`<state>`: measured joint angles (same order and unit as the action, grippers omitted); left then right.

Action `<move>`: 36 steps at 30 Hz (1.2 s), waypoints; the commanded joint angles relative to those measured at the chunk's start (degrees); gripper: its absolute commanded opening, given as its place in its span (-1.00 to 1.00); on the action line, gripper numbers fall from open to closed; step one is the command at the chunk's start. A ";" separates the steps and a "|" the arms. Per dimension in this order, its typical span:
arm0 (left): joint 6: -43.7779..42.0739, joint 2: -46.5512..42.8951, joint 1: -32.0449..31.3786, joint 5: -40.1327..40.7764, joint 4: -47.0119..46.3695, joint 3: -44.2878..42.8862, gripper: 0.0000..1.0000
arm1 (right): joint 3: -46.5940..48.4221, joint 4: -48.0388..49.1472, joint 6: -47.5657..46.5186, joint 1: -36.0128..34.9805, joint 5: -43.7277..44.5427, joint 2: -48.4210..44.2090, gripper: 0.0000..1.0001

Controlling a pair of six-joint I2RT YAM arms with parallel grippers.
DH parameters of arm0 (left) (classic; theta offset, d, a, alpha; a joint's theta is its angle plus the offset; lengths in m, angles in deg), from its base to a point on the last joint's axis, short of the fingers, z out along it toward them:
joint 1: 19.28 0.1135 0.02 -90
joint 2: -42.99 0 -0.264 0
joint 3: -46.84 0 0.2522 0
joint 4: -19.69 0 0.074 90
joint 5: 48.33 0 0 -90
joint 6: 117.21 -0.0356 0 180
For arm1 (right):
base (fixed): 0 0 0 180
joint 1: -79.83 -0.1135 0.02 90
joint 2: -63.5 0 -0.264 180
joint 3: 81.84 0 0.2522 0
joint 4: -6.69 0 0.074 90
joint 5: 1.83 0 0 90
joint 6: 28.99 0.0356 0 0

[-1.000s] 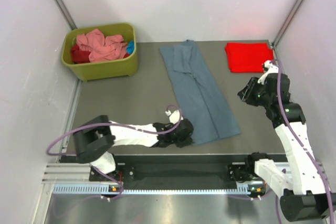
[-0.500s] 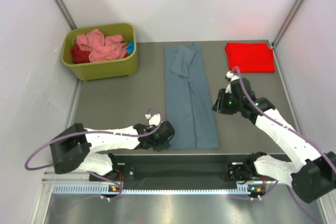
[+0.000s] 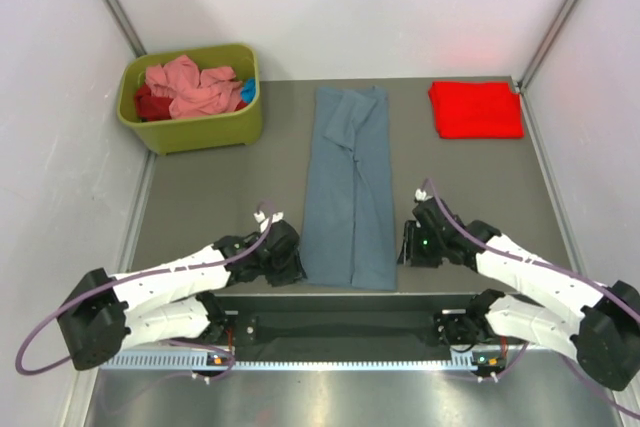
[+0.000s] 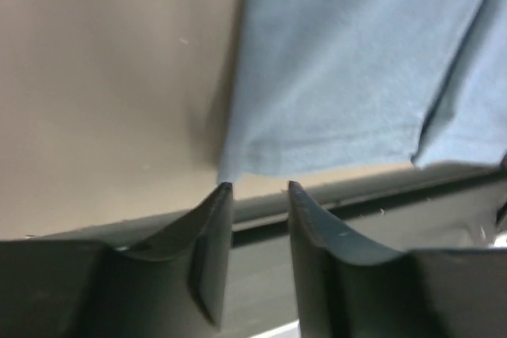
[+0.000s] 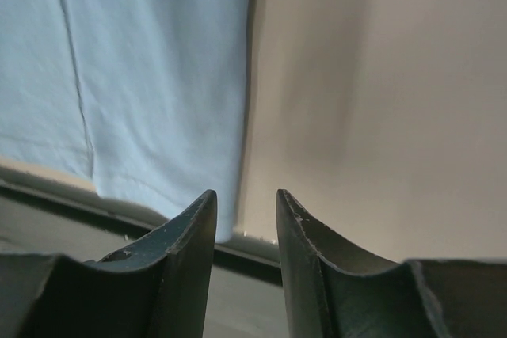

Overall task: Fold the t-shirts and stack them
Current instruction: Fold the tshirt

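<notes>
Slate blue-grey cotton t-shirt (image 3: 348,197) lay folded lengthwise. Left claw (image 4: 257,187) and right claw (image 5: 245,193), parted and empty, flanked its near corners, apparently to pinch them.

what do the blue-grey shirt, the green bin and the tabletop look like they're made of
The blue-grey t-shirt looks like soft knit cotton, matte: it lies in folds and shows a stitched hem. The green bin looks like moulded plastic, smooth with a rounded rim. The table is flat, matte grey-brown, perhaps laminate or a mat; unclear.
</notes>
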<state>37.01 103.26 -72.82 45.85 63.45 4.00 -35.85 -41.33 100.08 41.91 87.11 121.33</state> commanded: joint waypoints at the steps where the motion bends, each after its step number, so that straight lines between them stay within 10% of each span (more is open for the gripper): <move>1: -4.10 0.19 0.28 -6.27 -1.61 -2.90 -0.20 | -1.81 1.56 5.57 -2.95 -2.79 -2.63 -0.25; 24: -8.41 0.46 4.75 -11.38 -1.16 -0.90 -0.07 | -7.18 5.96 17.45 -18.25 6.68 2.21 -0.36; 36: -9.12 6.26 6.34 -13.59 -6.35 2.09 -0.14 | -8.15 4.29 17.09 -18.51 8.00 -2.54 -1.00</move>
<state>28.31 108.92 -66.76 33.64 60.70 4.98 -43.39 -36.39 116.82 24.32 93.28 120.89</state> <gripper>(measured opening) 0.435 0.014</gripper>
